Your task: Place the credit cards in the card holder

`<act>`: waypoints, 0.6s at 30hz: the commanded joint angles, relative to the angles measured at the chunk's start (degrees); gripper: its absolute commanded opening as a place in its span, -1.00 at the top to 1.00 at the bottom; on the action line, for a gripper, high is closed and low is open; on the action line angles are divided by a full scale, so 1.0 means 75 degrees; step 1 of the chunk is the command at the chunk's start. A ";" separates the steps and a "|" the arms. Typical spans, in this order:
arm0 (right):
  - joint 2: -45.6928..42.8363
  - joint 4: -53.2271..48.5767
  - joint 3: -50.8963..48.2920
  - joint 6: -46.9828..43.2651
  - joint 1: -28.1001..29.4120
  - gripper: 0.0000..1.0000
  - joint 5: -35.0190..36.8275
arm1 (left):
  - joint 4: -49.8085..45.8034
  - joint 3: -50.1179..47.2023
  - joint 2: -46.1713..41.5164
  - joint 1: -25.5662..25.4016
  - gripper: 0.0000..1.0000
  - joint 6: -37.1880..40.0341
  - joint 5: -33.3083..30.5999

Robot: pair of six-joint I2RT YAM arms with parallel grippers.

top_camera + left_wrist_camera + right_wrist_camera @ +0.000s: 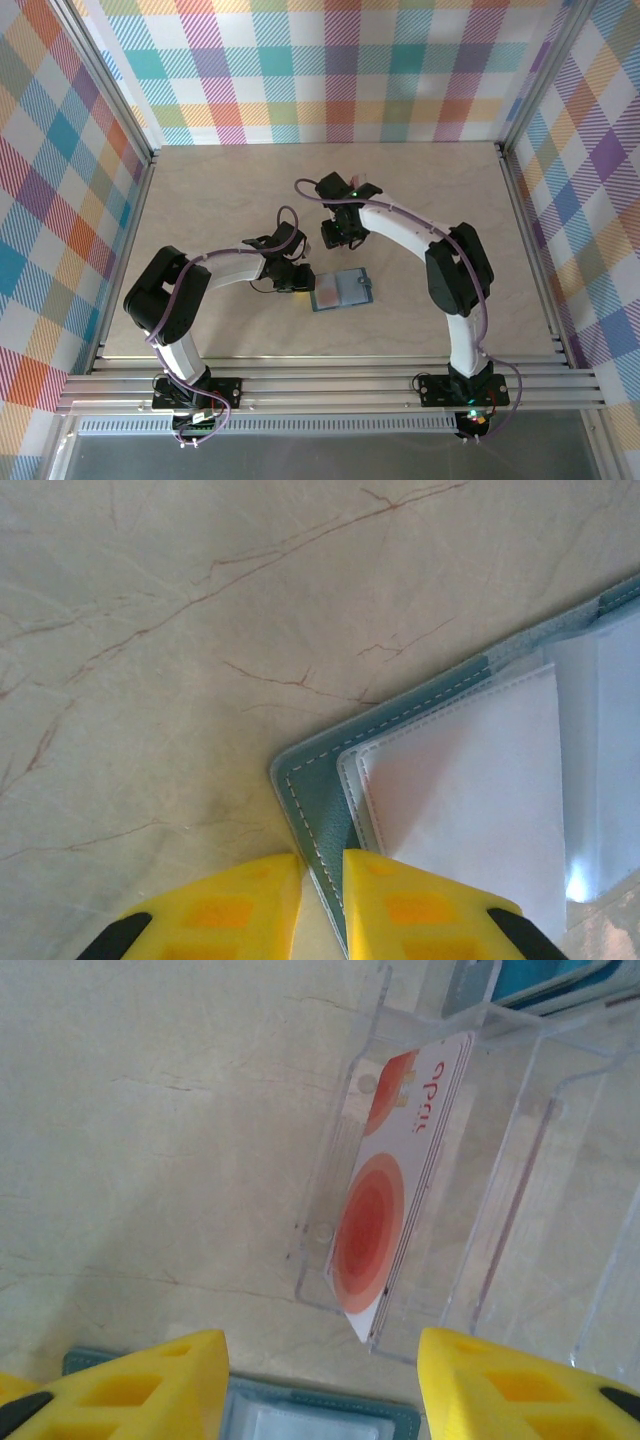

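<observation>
Teal and stitched, the card holder (341, 290) is lying open on the pale table (430, 200) in the top view, with the left gripper (303, 287) at its 9 o'clock and the right gripper (340, 243) at its 12 o'clock. The left wrist view is adding yellow fingers (230, 905) pinching the holder's corner edge. The right wrist view is showing jaws standing apart, empty, and red-orange credit cards (385, 1210) standing in a clear case (520, 1160) toward 12 o'clock.
</observation>
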 commanded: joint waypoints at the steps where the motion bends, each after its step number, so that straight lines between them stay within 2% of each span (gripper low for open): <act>1: 0.0259 -0.0263 0.0290 -0.0195 -0.0014 -0.07 0.0201 | -0.0025 -0.0117 0.0200 -0.0166 0.58 0.0046 -0.0101; 7: 0.0565 -0.0339 0.0537 -0.0296 -0.0050 -0.07 0.0235 | 0.0004 -0.0119 0.0207 -0.0167 0.59 0.0046 -0.0074; 12: 0.0609 -0.0245 0.0561 -0.0319 -0.0082 -0.06 -0.0150 | -0.0004 -0.0107 0.0227 -0.0166 0.59 0.0052 -0.0060; 18: 0.0556 -0.0274 0.0530 -0.0345 -0.0085 -0.06 0.0030 | 0.0007 -0.0115 0.0188 -0.0167 0.59 0.0058 -0.0043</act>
